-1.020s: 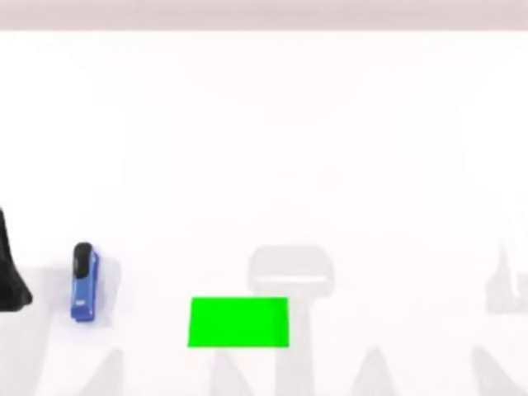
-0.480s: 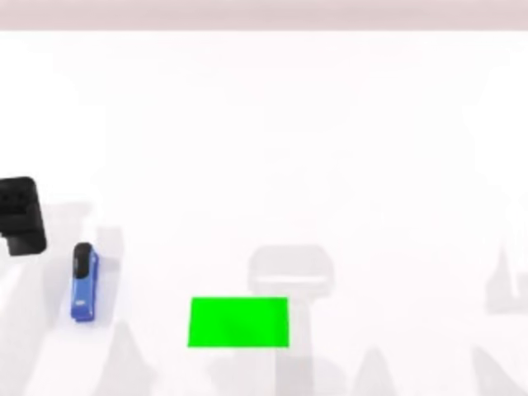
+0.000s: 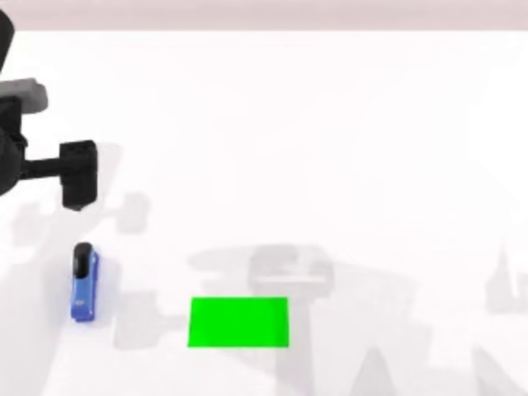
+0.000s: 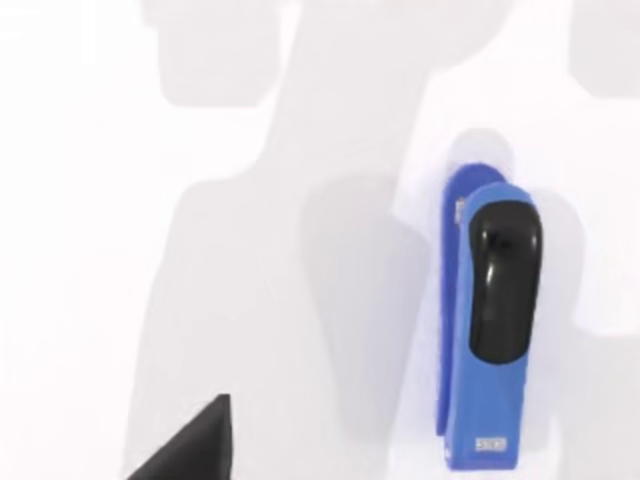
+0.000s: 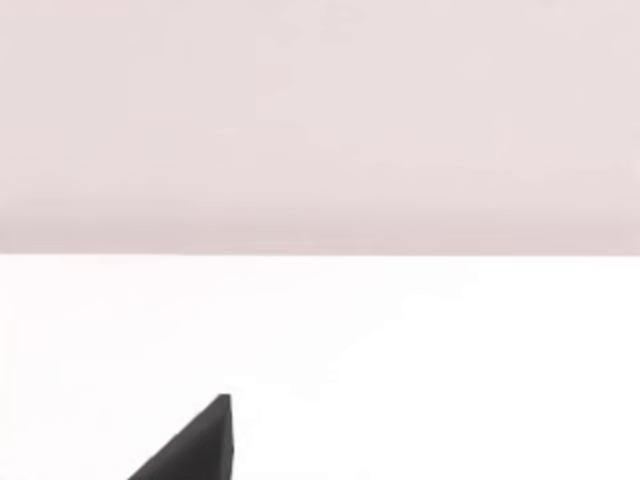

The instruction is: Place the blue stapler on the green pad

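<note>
Nearest us, toward the table's front edge, the green pad (image 3: 238, 322) lies flat and bare. Left of it and well apart, the blue stapler (image 3: 83, 282) rests on the table, black end pointing away from us. Farther back, our left gripper (image 3: 79, 173) hangs above the table beyond the stapler, holding nothing; how wide it stands we cannot tell. We judge the stapler rigid, light and smooth, best pinched across its narrow sides near mid-length. Our right arm is parked out of view.
</note>
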